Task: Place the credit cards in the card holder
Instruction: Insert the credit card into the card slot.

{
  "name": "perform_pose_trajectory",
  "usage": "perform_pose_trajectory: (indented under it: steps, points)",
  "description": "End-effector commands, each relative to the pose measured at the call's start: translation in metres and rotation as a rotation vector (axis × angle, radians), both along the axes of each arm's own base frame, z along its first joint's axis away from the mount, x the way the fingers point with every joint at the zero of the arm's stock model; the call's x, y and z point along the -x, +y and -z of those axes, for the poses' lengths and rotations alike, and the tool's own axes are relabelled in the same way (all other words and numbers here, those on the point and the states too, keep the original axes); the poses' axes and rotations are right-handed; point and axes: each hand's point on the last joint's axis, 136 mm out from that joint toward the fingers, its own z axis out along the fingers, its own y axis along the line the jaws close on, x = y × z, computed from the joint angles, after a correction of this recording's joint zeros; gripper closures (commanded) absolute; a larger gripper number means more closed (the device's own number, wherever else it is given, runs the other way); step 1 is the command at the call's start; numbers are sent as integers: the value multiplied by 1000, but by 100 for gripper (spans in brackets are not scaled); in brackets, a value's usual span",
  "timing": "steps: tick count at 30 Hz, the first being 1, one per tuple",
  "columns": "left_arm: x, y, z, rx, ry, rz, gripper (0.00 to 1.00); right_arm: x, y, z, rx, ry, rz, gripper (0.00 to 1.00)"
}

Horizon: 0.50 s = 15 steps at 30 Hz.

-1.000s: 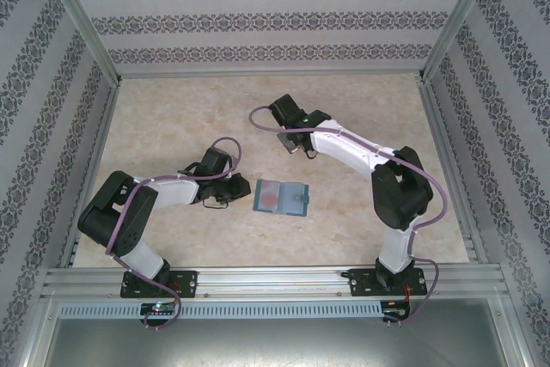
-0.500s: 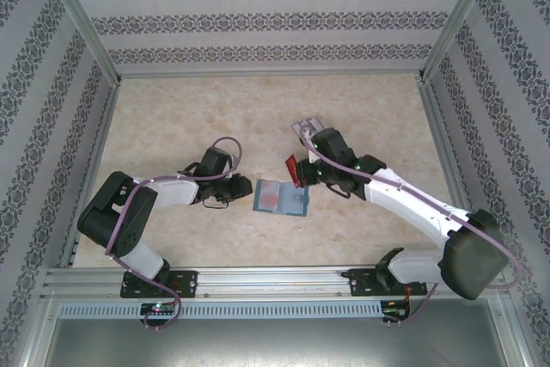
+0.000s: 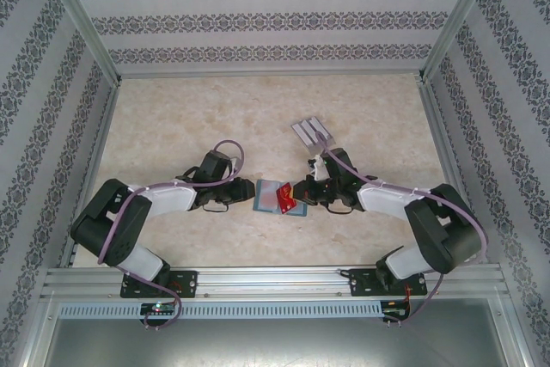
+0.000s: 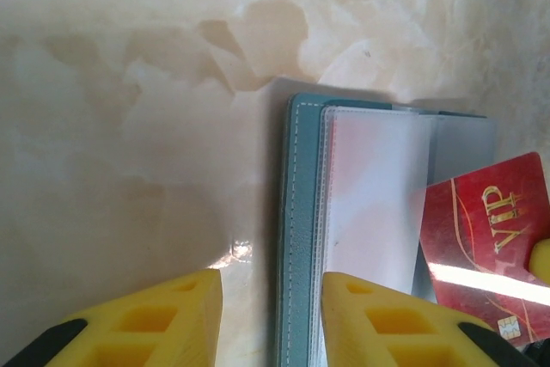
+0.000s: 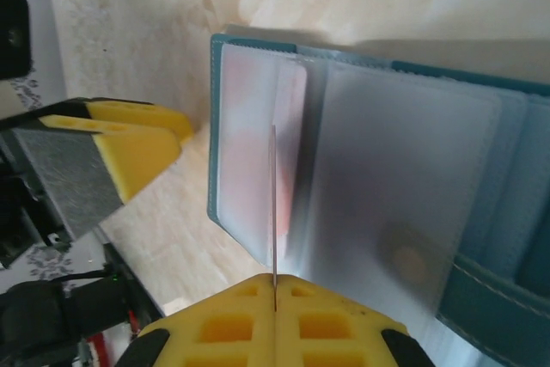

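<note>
Now the right jaws are clenched on a red card, which shows edge-on between their yellow fingers in the right wrist view. That card slants over the open card holder, its far edge at the clear sleeves; whether it's inside one, I can't tell. The holder lies flat on the worktop, midway between both arms. The left jaws are released, straddling the holder's stitched teal edge, one finger over a sleeve. A grey ribbed piece sits farther back, well apart.
</note>
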Motion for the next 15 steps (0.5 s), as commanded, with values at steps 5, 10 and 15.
perform_pose_trajectory:
  steps: [5, 10, 15]
  points:
    - [-2, -7, 4, -37, 0, 32, 64, -6, 4, 1, -59, 25, 3, 100]
    - [-2, -6, 7, -60, 8, 25, 65, -6, -2, 11, -30, 30, 44, 100]
    - [-2, -4, 12, -85, 26, 16, 70, -9, -10, 22, 2, 30, 147, 100]
